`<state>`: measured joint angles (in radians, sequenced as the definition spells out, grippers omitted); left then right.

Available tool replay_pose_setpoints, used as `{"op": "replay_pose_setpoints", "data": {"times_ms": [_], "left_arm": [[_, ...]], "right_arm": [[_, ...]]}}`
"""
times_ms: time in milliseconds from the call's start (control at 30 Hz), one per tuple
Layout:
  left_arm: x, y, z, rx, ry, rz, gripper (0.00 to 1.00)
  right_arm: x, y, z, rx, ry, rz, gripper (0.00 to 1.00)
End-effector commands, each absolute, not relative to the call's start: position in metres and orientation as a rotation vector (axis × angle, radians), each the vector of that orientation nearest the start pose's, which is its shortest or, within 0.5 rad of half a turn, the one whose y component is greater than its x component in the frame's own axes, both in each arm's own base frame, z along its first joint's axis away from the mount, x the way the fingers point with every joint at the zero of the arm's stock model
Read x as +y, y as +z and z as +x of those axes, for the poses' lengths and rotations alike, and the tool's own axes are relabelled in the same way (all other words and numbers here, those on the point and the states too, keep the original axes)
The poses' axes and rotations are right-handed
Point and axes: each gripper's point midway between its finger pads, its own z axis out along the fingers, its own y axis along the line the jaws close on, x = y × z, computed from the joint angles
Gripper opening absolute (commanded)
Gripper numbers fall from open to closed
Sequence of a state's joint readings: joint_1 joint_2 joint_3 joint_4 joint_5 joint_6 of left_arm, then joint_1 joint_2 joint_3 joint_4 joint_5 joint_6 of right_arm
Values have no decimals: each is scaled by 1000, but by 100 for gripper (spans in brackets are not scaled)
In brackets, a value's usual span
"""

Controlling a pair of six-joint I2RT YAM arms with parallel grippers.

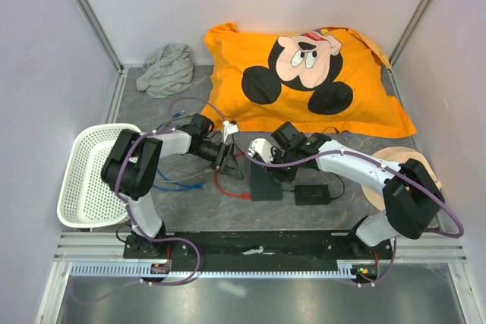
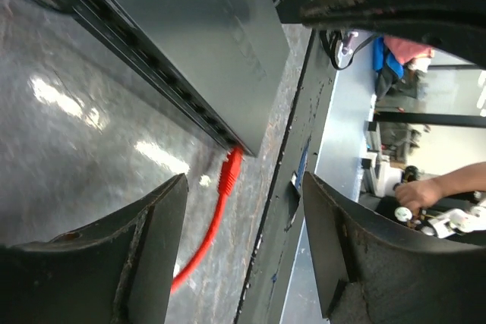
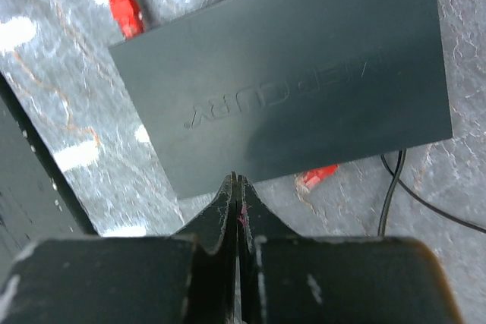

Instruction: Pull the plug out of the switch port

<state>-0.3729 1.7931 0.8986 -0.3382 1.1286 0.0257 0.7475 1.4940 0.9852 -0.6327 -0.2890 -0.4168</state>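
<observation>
The step in hand looks like the approach to the plug, with nothing pulled yet. The switch (image 1: 266, 181) lies flat on the worktop (image 2: 68, 149), and the red plug (image 2: 229, 171) appears seated in the last socket at the corner of the switch's port edge, its red cable (image 2: 203, 242) trailing away from the switch across the worktop. The left end effector (image 2: 244, 187) stands wide, holding nothing, a little way out from that port edge with the plug lined up between its fingers. The right end effector (image 3: 236, 187) is fully closed on nothing, its tips at the switch's plain edge; whether they press on the casing cannot be told. The next move probably calls for the left arm to advance toward the switch, close on the plug body rather than the cable, and draw straight out from the socket while the switch is kept from sliding.
</observation>
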Motion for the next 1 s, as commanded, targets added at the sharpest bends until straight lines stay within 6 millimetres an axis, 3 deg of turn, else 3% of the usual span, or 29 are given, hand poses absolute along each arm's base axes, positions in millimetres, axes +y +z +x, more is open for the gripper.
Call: {"op": "replay_pose_setpoints", "data": {"times_ms": [0,367,667,967], "left_arm": [[-267,63,211,2381,-1774,834,67],[-272,38,193,2505,-1851,782,61],[-281,34,175,2523,-1919,824,52],[-277,31,163,2553,-1946,805,48]], "right_arm": [[251,68,212,2223,562,-1468,0],[242,47,210,2369,545,-1344,0],[240,37,211,2415,540,-1318,0],[237,32,212,2438,524,-1305,0]]}}
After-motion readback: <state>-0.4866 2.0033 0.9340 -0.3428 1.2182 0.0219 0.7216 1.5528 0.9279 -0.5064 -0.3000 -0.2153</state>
